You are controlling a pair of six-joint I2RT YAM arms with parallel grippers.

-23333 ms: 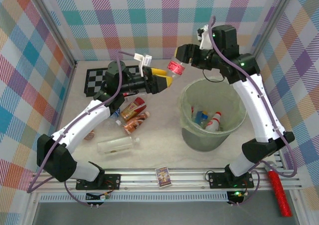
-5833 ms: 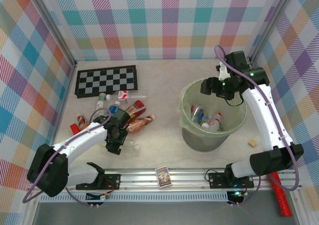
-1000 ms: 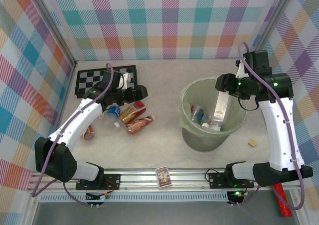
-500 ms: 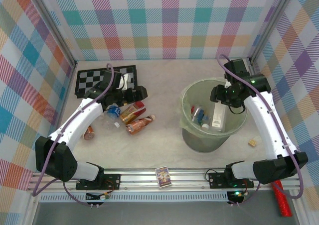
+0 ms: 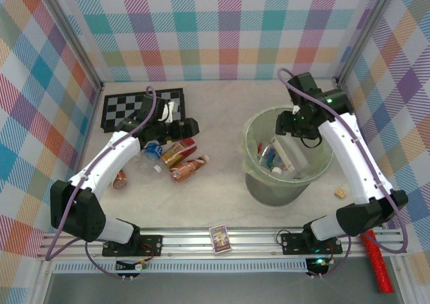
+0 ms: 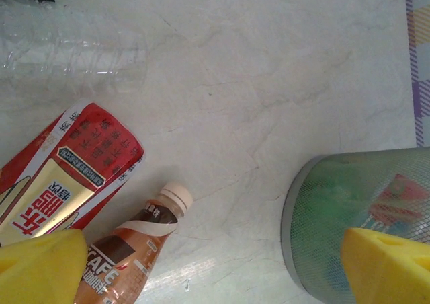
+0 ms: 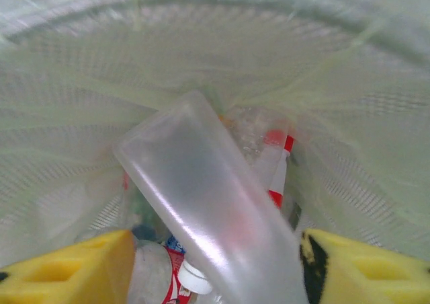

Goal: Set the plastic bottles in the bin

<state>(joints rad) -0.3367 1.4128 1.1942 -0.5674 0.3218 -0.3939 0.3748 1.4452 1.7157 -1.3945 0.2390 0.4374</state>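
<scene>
Dropping clear bottle (image 7: 201,203) into bin (image 5: 269,190), right of frame: right fingers (image 5: 289,124) spread, bottle loose, leaning against red-white bottle (image 7: 277,173) inside. Lift straight, clear of rim. Left fingers (image 5: 190,124) wide apart, empty, above desk (image 5: 222,102) centre-left. Next: straddle brown coffee bottle (image 6: 134,250) mid-body, avoiding red-label bottle (image 6: 74,176).
</scene>
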